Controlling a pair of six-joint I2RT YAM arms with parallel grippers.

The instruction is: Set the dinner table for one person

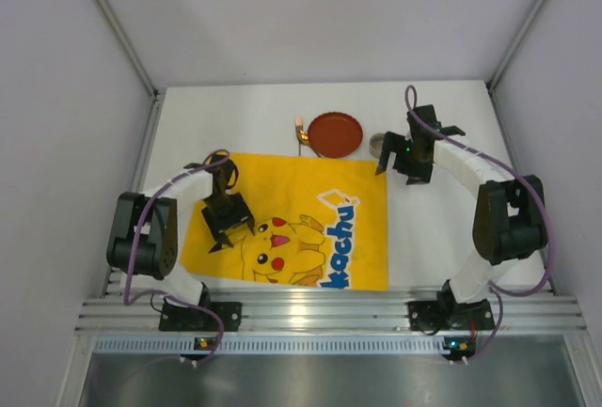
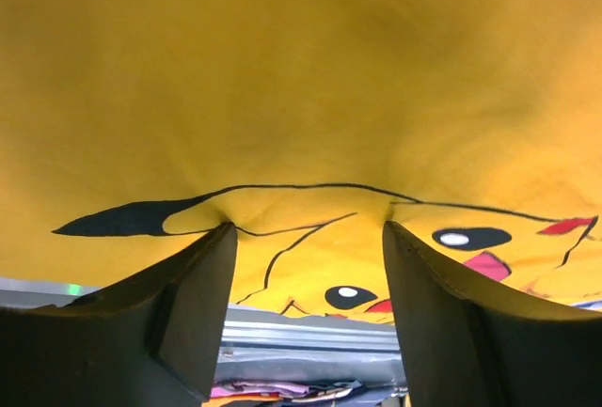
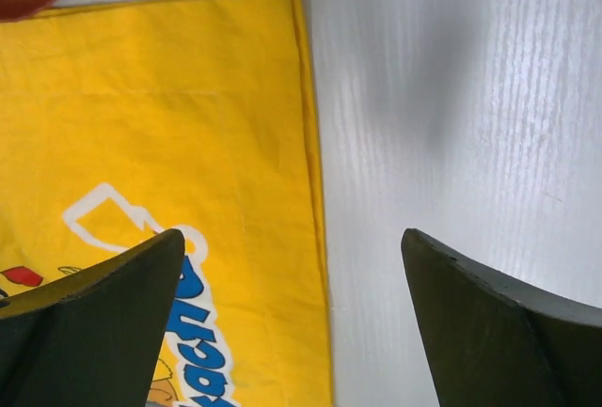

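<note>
- The white tabletop [image 1: 235, 111] is lying under everything and showing bare on every side of the yellow Pikachu mat [image 1: 310, 210] but the near one, most of all beyond the mat's far edge.
- The left tool [image 2: 308, 230] is pressing down on the mat's left part. Its jaws are standing moderately apart and gripping nothing, and the cloth is puckering slightly between the tips.
- The right tool [image 3: 292, 235] is hovering near the mat's far right corner, spread wide and empty, with one finger over cloth and the other over bare tabletop.
- A red plate [image 1: 336, 133] is sitting at the mat's far edge. A small orange-tinted item [image 1: 301, 133] beside it is possibly cutlery, though it is showing too small to tell.
- The step in hand is looking like flattening the mat. The left tool should be sliding outward toward the mat's left edge under light pressure, so the pucker is smoothing out rather than bunching, with the right tool avoiding the plate.
</note>
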